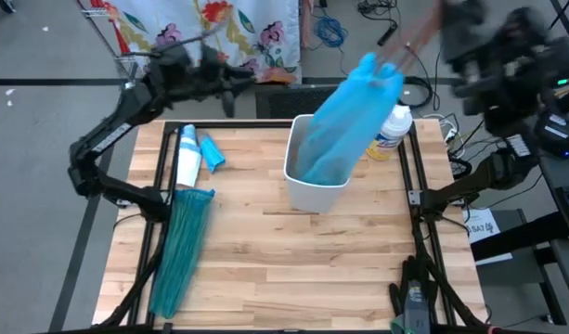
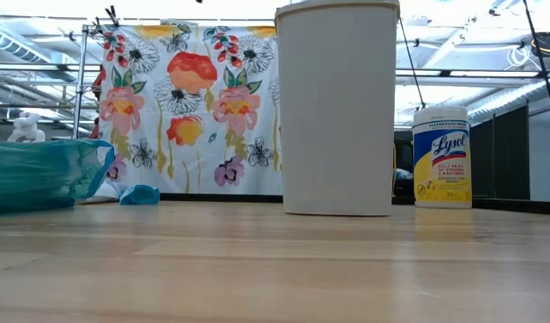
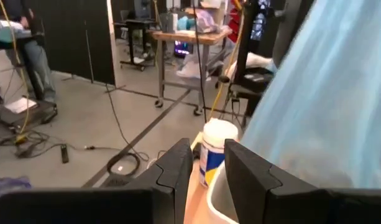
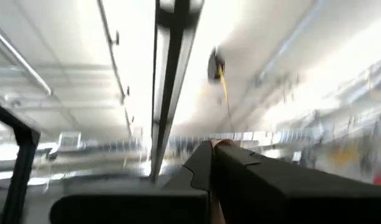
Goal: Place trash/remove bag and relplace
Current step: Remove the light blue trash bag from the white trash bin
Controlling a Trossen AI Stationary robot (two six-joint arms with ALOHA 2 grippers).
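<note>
A white bin (image 1: 314, 184) stands mid-table. The pale-blue bag (image 1: 351, 116) rises out of it, slanting up toward the far right, its lower part still inside. My right gripper (image 1: 395, 56), blurred and high above the far right corner, is shut above the bag's top. Its fingers (image 4: 240, 165) point up at the ceiling in the right wrist view. My left gripper (image 3: 207, 163) is open beyond the far left edge, level, aimed at the bin and touching nothing. The darker teal bag (image 1: 182, 249) lies flat along the table's left side. The trash is hidden. My right gripper holds the bag by its thin reddish drawstrings; blur hides the pinch itself, and the right wrist view shows no plastic. The bag stretches from the drawstrings down into the bin, where its bottom (image 1: 314, 165) stays.
A Lysol wipes canister (image 1: 392, 132) stands just right of the bin at the far edge. A white tube (image 1: 187, 156) and a small blue item (image 1: 213, 153) lie far left. Bare wood stretches across the near half. A flowered cloth (image 2: 189, 108) hangs behind the table.
</note>
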